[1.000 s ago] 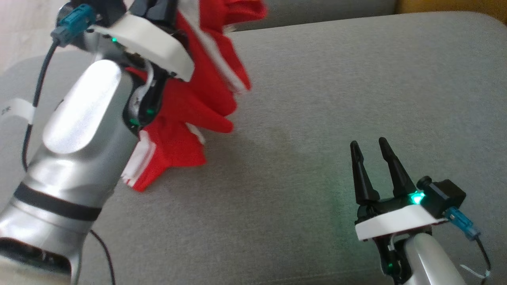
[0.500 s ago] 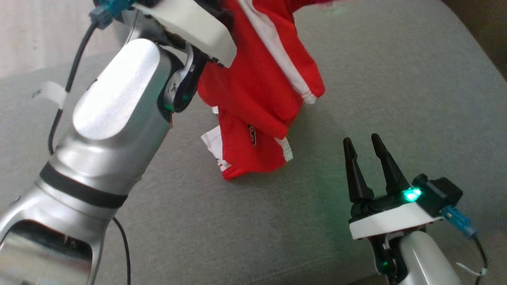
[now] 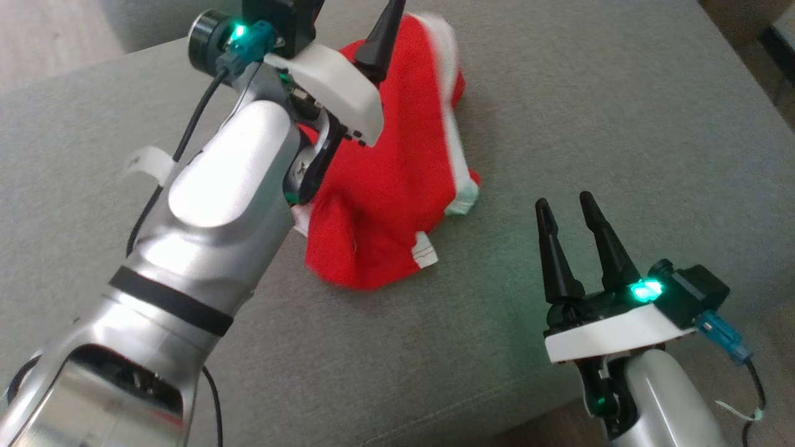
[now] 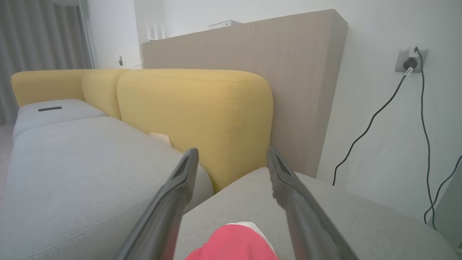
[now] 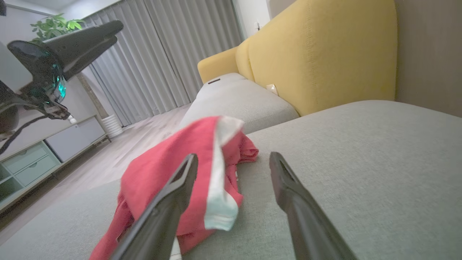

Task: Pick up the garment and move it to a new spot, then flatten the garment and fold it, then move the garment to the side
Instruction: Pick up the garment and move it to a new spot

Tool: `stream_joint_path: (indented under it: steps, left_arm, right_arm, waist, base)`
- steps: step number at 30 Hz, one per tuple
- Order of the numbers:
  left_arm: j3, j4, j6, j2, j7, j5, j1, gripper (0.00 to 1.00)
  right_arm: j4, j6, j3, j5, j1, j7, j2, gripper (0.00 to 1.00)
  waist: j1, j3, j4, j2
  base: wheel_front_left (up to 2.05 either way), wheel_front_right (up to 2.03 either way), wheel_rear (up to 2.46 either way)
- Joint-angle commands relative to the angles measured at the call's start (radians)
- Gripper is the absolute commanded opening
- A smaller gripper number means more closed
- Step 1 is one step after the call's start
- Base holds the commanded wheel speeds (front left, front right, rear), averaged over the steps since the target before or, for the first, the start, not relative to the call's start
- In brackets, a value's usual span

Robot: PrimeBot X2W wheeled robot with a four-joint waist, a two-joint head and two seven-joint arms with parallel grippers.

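Left pincer (image 4: 232,157): fingers spread wide, nothing between them, raised over the heap.
Right pincer (image 3: 562,203): fingers apart and empty, low above the grey cushion (image 3: 621,124), well clear of the cloth.
Garment (image 3: 385,186): red with white trim, heaped on the cushion directly beneath the left pincer; ahead and to the left of the right pincer, not touching it; upper edge blurred.
Head view: both arms together, with one dark finger (image 3: 380,37) of the left pincer crossing the top of the heap.
Left wrist view: a red-and-white crest of the garment at the bottom edge, between the finger roots; beyond the fingertips a yellow backrest (image 4: 195,108) and a wooden panel (image 4: 306,72); off to the right a wall socket (image 4: 409,59) with cables.
Right wrist view: the heap seen side-on, overlapped by the pincer's left finger; the left pincer hanging at upper left; behind it curtains (image 5: 173,54), a plant (image 5: 54,25) and a low cabinet (image 5: 54,144).
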Motion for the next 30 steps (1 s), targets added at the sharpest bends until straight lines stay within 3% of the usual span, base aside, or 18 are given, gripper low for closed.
stream_joint_path:
  steps: [1,8,16,21,30]
  left_arm:
    - [0.037,-0.023,-0.001,0.021,-0.011,0.012,-0.039,1.00]
    - [0.152,-0.099,0.005,0.082,-0.012,0.042,0.036,1.00]
    - [0.296,-0.271,0.023,0.169,-0.012,0.095,0.279,1.00]
    - [0.362,-0.382,0.039,0.158,-0.012,0.141,0.483,1.00]
    - [0.465,-0.480,0.026,0.063,-0.012,0.229,0.790,1.00]
  right_arm:
    - [-0.034,-0.001,0.019,-0.002,-0.027,-0.011,-0.003,1.00]
    - [-0.037,-0.001,-0.021,-0.037,-0.025,-0.011,-0.003,1.00]
    - [-0.040,-0.001,-0.056,-0.082,0.004,-0.011,-0.003,1.00]
    - [-0.043,-0.001,-0.075,-0.104,0.030,-0.011,-0.003,1.00]
    - [-0.046,-0.001,-0.090,-0.113,0.080,-0.011,-0.003,1.00]
  waist:
    - [-0.0001,-0.004,0.021,0.0000]
    - [-0.0001,-0.033,0.131,0.0000]
    - [-0.0001,-0.084,0.246,0.0000]
    - [-0.0001,-0.119,0.292,0.0000]
    - [-0.0001,-0.158,0.318,0.0000]
  base:
    - [0.00,0.00,0.00]
    - [0.00,0.00,0.00]
    - [0.00,0.00,0.00]
    - [0.00,0.00,0.00]
    - [0.00,0.00,0.00]
